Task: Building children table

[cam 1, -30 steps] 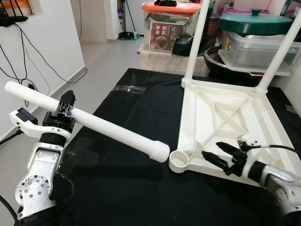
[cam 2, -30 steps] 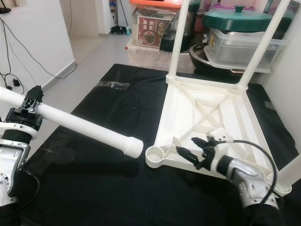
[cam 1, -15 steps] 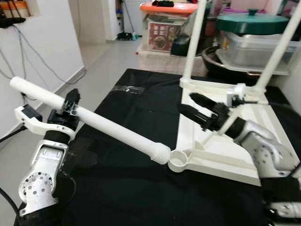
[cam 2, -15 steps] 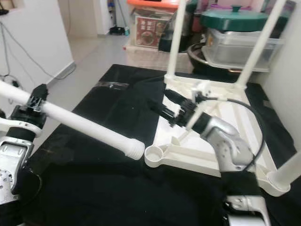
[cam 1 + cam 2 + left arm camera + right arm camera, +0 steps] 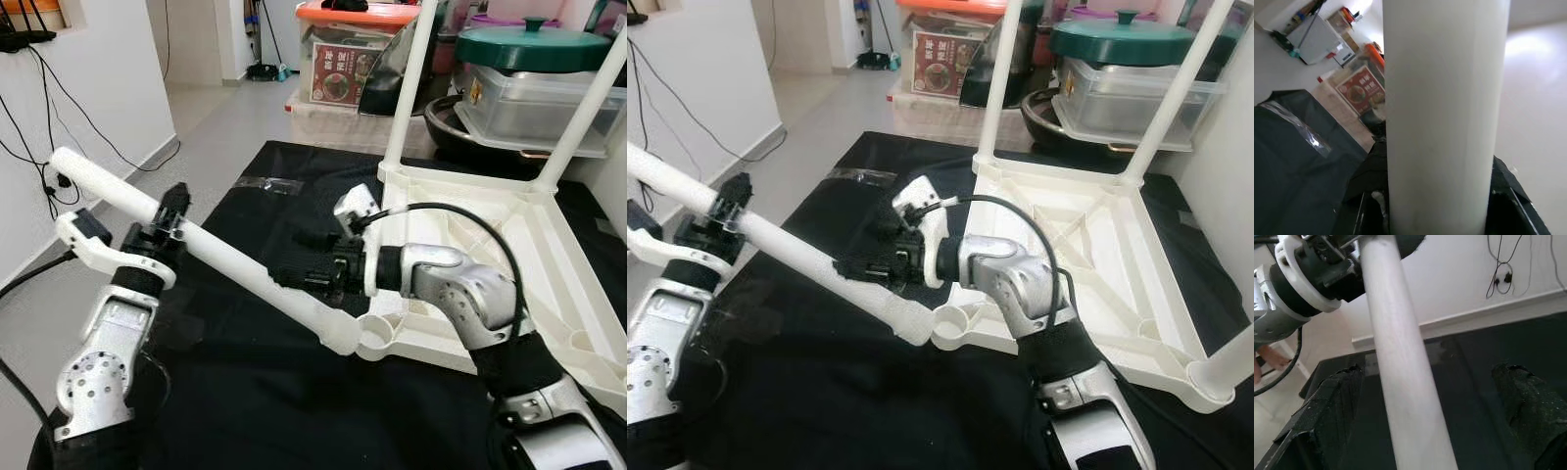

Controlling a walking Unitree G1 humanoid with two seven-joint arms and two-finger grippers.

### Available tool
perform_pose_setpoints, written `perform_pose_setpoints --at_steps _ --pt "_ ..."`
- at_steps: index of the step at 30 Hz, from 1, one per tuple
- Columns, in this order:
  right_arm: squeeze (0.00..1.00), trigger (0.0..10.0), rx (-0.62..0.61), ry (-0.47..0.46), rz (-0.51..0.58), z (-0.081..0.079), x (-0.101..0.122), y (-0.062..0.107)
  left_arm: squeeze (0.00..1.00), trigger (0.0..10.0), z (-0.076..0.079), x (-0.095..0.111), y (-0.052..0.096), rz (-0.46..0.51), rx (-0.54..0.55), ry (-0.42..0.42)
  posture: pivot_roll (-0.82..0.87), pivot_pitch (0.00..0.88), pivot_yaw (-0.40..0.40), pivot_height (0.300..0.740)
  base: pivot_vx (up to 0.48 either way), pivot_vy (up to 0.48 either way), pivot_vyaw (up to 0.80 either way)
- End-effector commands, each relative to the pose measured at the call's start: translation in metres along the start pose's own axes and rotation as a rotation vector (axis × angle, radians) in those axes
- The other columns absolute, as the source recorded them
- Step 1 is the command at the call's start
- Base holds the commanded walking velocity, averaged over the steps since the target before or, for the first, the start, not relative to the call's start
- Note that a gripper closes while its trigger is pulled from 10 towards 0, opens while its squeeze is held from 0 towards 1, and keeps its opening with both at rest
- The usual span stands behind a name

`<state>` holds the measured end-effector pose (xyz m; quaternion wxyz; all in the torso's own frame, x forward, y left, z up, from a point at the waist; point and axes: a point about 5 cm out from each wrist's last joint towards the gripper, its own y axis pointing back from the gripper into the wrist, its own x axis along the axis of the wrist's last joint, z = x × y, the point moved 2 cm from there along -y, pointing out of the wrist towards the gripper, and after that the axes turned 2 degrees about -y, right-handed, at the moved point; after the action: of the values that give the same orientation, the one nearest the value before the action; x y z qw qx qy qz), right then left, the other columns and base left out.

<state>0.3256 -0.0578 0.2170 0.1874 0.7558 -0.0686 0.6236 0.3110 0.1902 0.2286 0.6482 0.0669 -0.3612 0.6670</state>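
The right gripper (image 5: 299, 276) has swung across from the underside of the upturned white plastic table top (image 5: 509, 245) to the long white plastic table leg (image 5: 245, 269); a second ago it lay low inside the ribbed frame, and half a second ago it was lifted partway over. Its black fingers (image 5: 1327, 406) now stand wide apart, one on each side of the leg near its lower end, not yet closed on it. The left gripper (image 5: 162, 230) still holds the leg's upper part, fingers shut around the tube, and has moved it sideways, the leg still sloping down to the round corner socket (image 5: 382, 338). The leg's threaded tip, which hung just short of the socket before, now meets its rim; whether it has entered cannot be told. Two other legs (image 5: 411, 78) already stand upright in the far corners and a third in the near right corner, and the table top rests on the black cloth-covered surface (image 5: 245, 392). Judging by this, the fourth leg is being lined up, and a second grip near the tip would likely help steady it for seating and turning.
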Motion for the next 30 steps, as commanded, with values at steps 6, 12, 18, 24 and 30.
perform_pose_setpoints --at_steps 6,12,18,24,30 --pt "0.00 10.0 0.032 0.004 -0.054 -0.011 -0.002 -0.009 0.00 0.0 0.009 -0.002 -0.001 0.000 -0.039 -0.018 0.06 0.000 -0.041 0.740 0.000 0.000 0.00" --pt "0.00 10.0 0.042 0.053 -0.206 -0.022 -0.028 -0.031 0.00 0.0 0.017 -0.011 -0.007 -0.034 -0.074 -0.036 0.07 0.000 -0.043 0.740 0.000 0.000 0.00" --pt "0.00 9.3 0.036 0.085 -0.281 -0.023 -0.041 -0.046 0.00 0.0 0.024 -0.016 -0.008 -0.053 -0.096 -0.039 0.08 0.000 -0.047 0.740 0.000 0.000 0.00" --pt "0.00 1.7 -0.033 0.090 -0.338 -0.016 -0.054 -0.060 0.00 0.0 0.032 -0.025 -0.008 -0.080 -0.123 -0.039 0.09 0.000 -0.054 0.740 0.000 0.000 0.00" --pt "0.00 0.0 -0.034 0.095 -0.372 -0.016 -0.063 -0.060 0.00 0.0 0.033 -0.030 -0.008 -0.098 -0.127 -0.050 0.09 0.000 -0.057 0.740 0.000 0.000 0.00"
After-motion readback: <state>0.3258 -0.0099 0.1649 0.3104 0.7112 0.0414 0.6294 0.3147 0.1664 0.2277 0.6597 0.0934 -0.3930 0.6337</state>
